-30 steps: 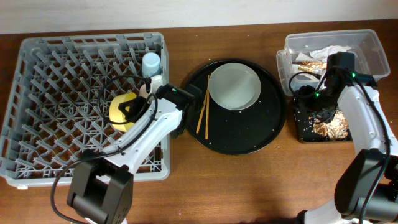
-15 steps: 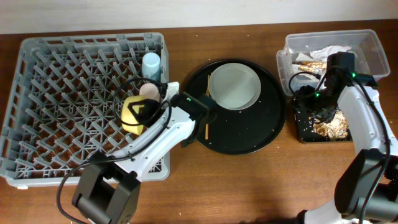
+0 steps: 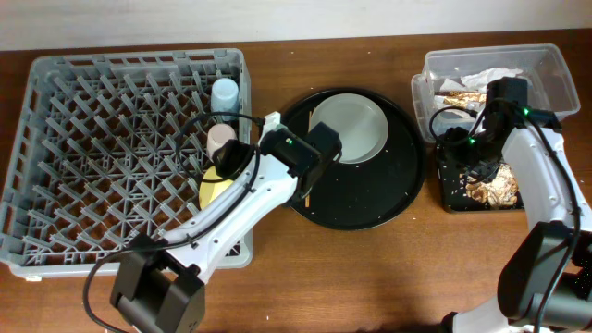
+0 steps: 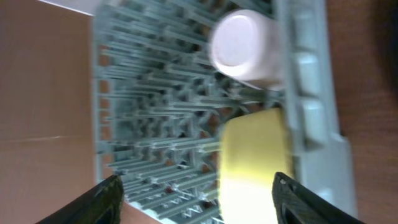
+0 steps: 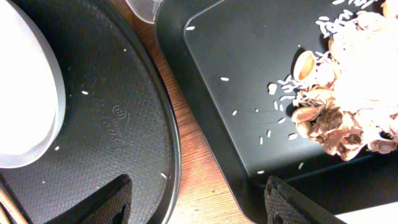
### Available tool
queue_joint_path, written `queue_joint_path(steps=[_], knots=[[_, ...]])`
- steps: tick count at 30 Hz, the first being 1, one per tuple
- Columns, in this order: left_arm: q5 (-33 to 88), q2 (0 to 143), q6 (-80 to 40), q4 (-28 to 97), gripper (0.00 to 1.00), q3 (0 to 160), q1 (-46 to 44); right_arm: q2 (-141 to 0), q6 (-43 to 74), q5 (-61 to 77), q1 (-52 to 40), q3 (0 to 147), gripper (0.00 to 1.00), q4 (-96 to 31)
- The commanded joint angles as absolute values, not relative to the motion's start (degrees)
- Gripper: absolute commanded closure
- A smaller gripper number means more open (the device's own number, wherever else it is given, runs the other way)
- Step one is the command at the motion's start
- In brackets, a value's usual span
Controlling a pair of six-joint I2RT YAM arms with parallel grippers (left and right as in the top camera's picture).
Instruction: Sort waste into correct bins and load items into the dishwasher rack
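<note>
The grey dishwasher rack [image 3: 111,148] fills the left of the table. A light-blue cup [image 3: 225,94], a pink cup [image 3: 220,139] and the yellow bowl [image 3: 215,190] stand along its right wall. My left gripper [image 4: 199,199] hovers open above the rack, apart from the bowl [image 4: 255,155], with the pink cup [image 4: 245,46] beyond. The white plate [image 3: 349,127] and the chopsticks [image 3: 303,188] lie on the round black tray. My right gripper [image 5: 202,205] is open and empty over the gap between that tray and the black bin [image 5: 249,81], which holds food scraps [image 5: 348,118].
The clear tub [image 3: 546,69] at the back right holds white napkins and gold wrappers. The round black tray [image 3: 370,203] sits mid-table, with my left forearm crossing its left edge and covering part of the chopsticks. Bare wood runs along the front.
My left gripper has opened and let go of the yellow bowl, which now rests in the rack by its right wall. The left arm swung right. The right arm has not moved.
</note>
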State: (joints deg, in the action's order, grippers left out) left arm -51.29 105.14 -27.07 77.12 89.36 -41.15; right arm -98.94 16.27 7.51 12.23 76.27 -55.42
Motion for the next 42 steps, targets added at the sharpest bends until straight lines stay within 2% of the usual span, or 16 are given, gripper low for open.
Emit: queue_joint_path(steps=[1, 6, 9, 11, 13, 18, 21, 24, 27, 29, 32, 42], knots=[[-39.57, 105.43, -21.96, 75.22, 0.20, 93.47, -41.21, -97.86, 16.29, 6.85, 12.40, 76.05, 0.30, -55.48], [-21.82, 105.43, -10.98, 65.32, 0.16, 97.45, -40.95, -97.86, 16.27, 6.85, 12.40, 76.05, 0.31, -55.66], [-12.62, 105.43, -9.85, 59.48, 0.16, 97.45, -38.85, -97.86, 16.27, 7.05, 12.34, 76.05, 0.30, -55.81], [-1.34, 106.02, -5.78, 51.81, 0.16, 97.45, -36.07, -97.86, 16.29, 7.07, 12.36, 76.05, 0.30, -55.81], [2.46, 107.46, -2.70, 45.60, 0.16, 97.45, -35.27, -97.86, 16.29, 7.07, 12.34, 76.05, 0.30, -55.99], [2.44, 113.58, -2.79, 32.58, 0.18, 97.45, -34.61, -97.86, 16.29, 7.55, 12.34, 76.05, 0.30, -56.31], [2.44, 119.09, -3.22, 26.65, 0.24, 97.45, -33.23, -97.86, 16.27, 7.51, 12.34, 76.05, 0.31, -56.31], [2.39, 123.07, -10.46, 26.33, 0.38, 97.45, -33.28, -97.86, 16.27, 7.49, 12.34, 76.05, 0.31, -56.31], [2.17, 125.27, -20.25, 26.79, 0.61, 97.45, -34.39, -97.86, 16.27, 7.49, 12.34, 76.05, 0.31, -56.40], [0.23, 126.15, -24.45, 27.83, 0.70, 97.43, -35.05, -97.86, 16.27, 7.49, 12.34, 76.05, 0.30, -56.75], [-5.78, 126.43, -27.46, 29.15, 0.70, 97.43, -35.46, -97.86, 16.29, 7.49, 12.34, 76.05, 0.30, -57.69], [-7.11, 130.21, -32.93, 30.76, 0.70, 97.27, -35.46, -97.86, 16.29, 7.46, 12.34, 76.05, 0.31, -59.13]])
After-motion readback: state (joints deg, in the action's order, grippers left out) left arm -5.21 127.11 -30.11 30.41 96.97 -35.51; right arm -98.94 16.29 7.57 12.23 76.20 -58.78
